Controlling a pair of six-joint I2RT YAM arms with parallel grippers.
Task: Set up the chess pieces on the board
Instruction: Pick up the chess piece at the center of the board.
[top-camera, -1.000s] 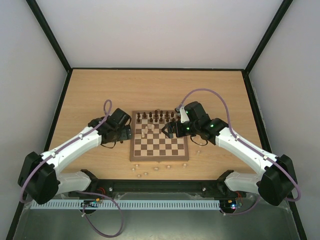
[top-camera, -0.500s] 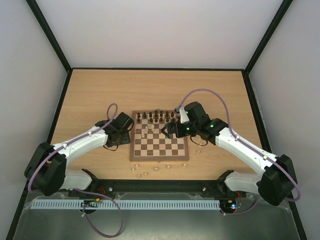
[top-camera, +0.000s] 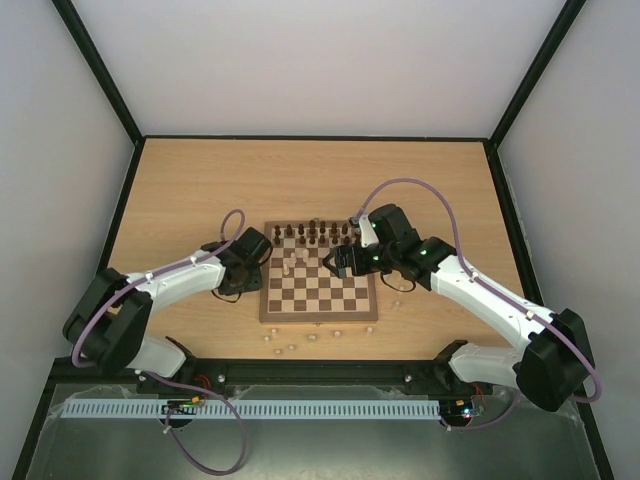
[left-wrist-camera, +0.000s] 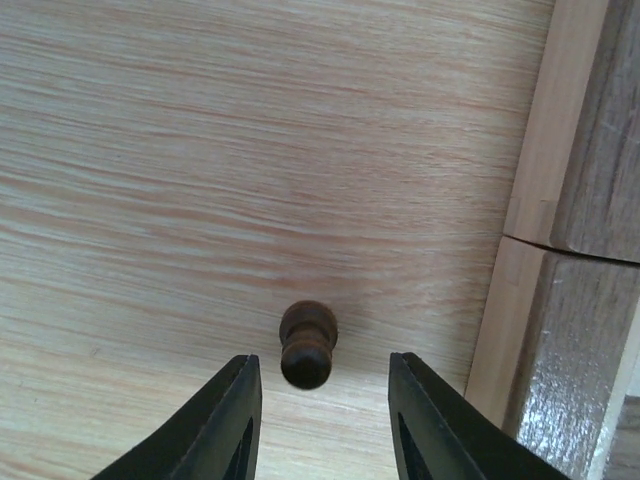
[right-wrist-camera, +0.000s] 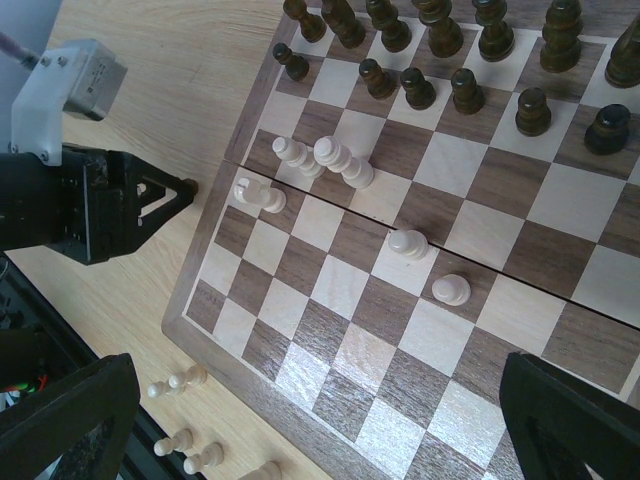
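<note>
Nearest the arm bases, a handful of loose pale pieces (top-camera: 312, 338) stands scattered on the narrow strip of table (top-camera: 200, 190) between the table's front edge and the near border of the board (top-camera: 345, 297). Two more pale pieces (top-camera: 396, 302) sit just off the board's right border, close under the right arm's forearm.

The near rows of the board are bare squares. The left gripper (left-wrist-camera: 322, 372) is down at table level just beside the board's left border. Its fingers (left-wrist-camera: 235, 420) are parted on either side of a dark pawn (left-wrist-camera: 307, 345), with a sliver of table showing on each side, so they are not touching it. Whether the pawn stands or lies I cannot tell. The board's raised edge runs close past the right-hand finger, and the wood grain stretches wide on the other side.

The right gripper (right-wrist-camera: 315, 380) hangs above the middle of the board with its fingers spread wide and nothing between them. Below it, five pale pieces (right-wrist-camera: 340, 160) sit around the middle rows towards the left border: three close together, two apart on their own squares.

Farther on, the dark pieces (right-wrist-camera: 418, 90) crowd the two far rows, shoulder to shoulder. Beyond the far border a broad band of table reaches to the back wall, with wide margins left and right of the board as well
</note>
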